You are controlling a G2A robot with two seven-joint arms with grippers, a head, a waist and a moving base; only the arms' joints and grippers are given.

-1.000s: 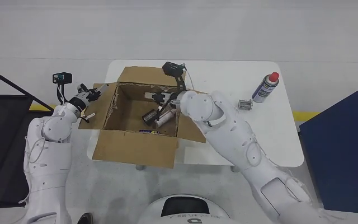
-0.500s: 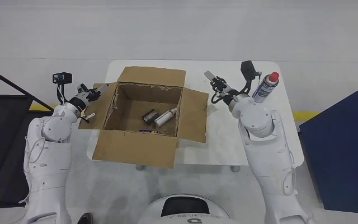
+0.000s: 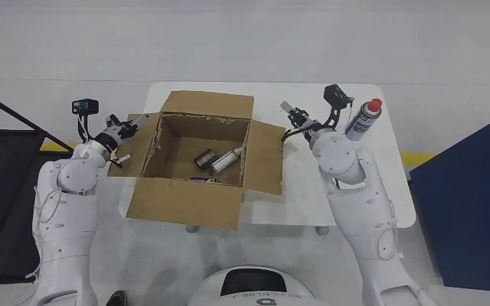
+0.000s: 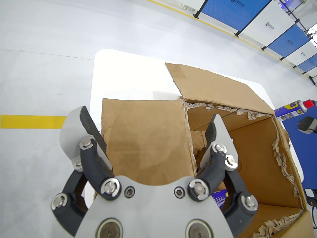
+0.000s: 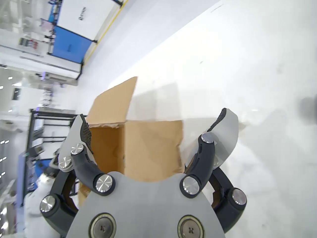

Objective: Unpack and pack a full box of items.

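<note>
Torn, ragged rims on the brown corrugated cardboard box [image 3: 207, 104], open on the white table [image 3: 302, 203], could snag whichever arm reached in, and the dark cylinder [image 3: 204, 159] and white tube [image 3: 227, 161] lying on its floor looked smooth enough to roll from a loose pinch. Both pincers gaped wide and empty: left gripper [image 4: 149, 117] over the left flap [image 3: 142, 157], right gripper [image 5: 153, 120] beside the right flap [image 3: 264, 157]

I get bright, even light; the bench [image 3: 269, 98] glares white. Beyond my right claw [image 5: 154, 116] the box [image 5: 148, 144] throws a soft shadow. Wrist views bow straight lines at the edges.
</note>
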